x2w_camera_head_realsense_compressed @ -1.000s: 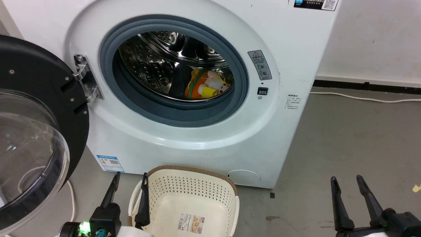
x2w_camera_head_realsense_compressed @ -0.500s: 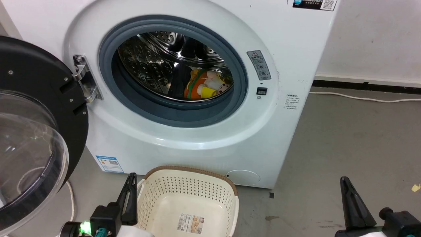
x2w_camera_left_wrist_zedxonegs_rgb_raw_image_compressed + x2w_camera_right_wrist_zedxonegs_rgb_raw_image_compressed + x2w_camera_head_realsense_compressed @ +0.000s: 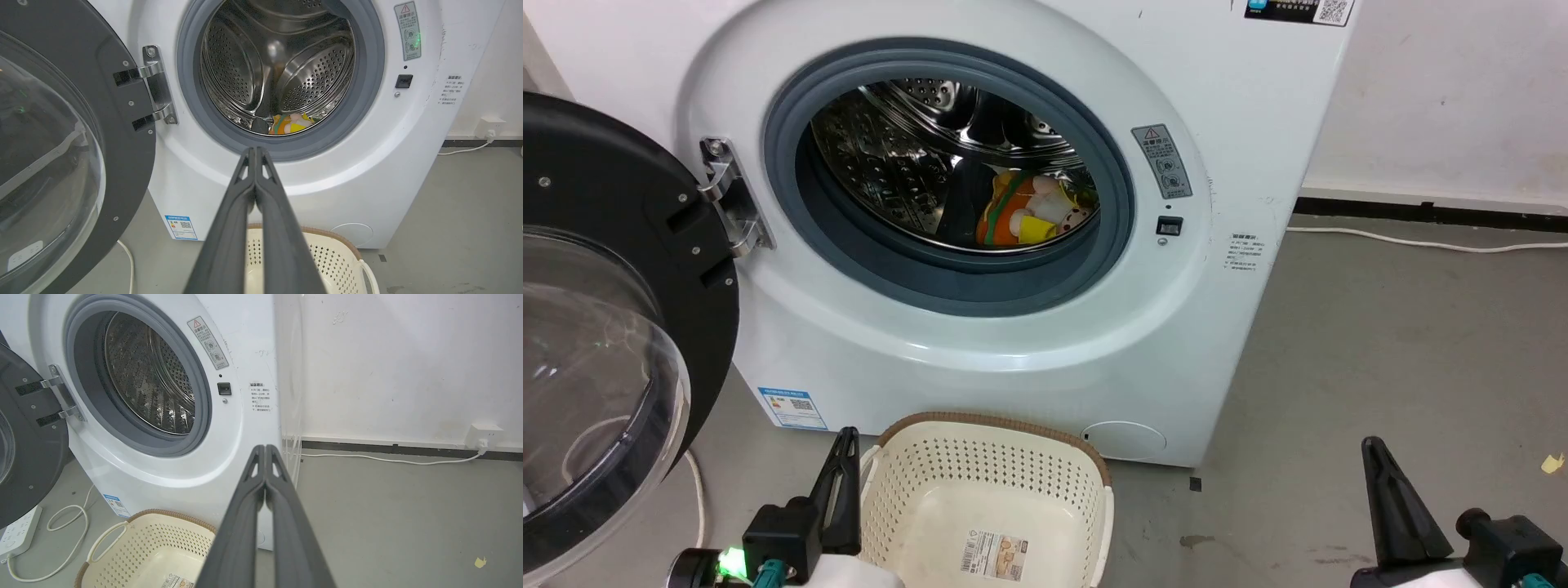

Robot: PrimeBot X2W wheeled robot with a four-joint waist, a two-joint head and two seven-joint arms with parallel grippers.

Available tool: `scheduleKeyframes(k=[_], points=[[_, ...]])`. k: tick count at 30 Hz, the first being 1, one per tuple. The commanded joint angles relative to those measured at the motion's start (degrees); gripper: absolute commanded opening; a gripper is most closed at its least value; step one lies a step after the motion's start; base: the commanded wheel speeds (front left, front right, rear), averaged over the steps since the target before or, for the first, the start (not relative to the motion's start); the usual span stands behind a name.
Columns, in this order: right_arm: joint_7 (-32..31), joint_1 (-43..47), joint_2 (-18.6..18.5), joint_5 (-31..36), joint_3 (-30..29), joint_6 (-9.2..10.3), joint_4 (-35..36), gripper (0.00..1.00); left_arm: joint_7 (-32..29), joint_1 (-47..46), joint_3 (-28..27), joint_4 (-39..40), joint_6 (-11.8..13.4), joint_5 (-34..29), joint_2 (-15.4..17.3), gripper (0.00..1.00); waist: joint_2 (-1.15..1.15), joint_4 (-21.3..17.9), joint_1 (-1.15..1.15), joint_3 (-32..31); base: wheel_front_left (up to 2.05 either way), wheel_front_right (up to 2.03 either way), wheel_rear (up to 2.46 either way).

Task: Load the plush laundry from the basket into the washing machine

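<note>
Head view shows the left claw (image 3: pixel 848 438) and right claw (image 3: pixel 1374 446) each pressed together, holding nothing, with the doll (image 3: pixel 1029 214) up ahead of them, low in the washer (image 3: pixel 1013 351) drum near its front. The door (image 3: pixel 613 204) beyond the left claw might pinch it if swung shut.

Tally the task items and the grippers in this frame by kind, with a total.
Washing machine: 1
Basket: 1
Plush doll: 1, inside the drum
Grippers: 2, left gripper and right gripper, both shut
Total: 5
</note>
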State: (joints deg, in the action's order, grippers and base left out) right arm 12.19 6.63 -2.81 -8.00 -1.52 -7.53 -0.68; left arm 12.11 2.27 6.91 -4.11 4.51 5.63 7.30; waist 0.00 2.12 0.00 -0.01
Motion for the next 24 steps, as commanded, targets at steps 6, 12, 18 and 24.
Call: scheduleKeyframes(k=[6,12,18,24], points=[[-1.0,-1.3,0.0,0.9,0.2,0.01,0.1,0.0,-1.0,-0.5,-0.6,0.5,-0.5,-0.8,-0.5,0.0,0.0,-0.1,0.0,0.0,0.0,0.0,0.0],[-1.7,-1.6,0.0,1.3,0.3,0.01,0.2,0.0,-1.7,-0.6,-1.0,0.8,-0.7,-1.1,-0.8,0.0,0.0,-0.3,0.0,0.0,0.0,0.0,0.0],[-2.4,-2.0,0.0,1.8,0.3,0.01,0.2,0.0,-2.4,-0.7,-1.4,1.0,-1.0,-1.4,-1.0,0.0,0.0,-0.4,0.0,0.0,0.0,0.0,0.0],[-3.1,-2.3,0.0,2.2,0.4,0.02,0.2,0.0,-3.1,-0.9,-1.8,1.2,-1.2,-1.7,-1.3,0.0,0.0,-0.5,0.0,0.0,0.0,0.0,0.0]])
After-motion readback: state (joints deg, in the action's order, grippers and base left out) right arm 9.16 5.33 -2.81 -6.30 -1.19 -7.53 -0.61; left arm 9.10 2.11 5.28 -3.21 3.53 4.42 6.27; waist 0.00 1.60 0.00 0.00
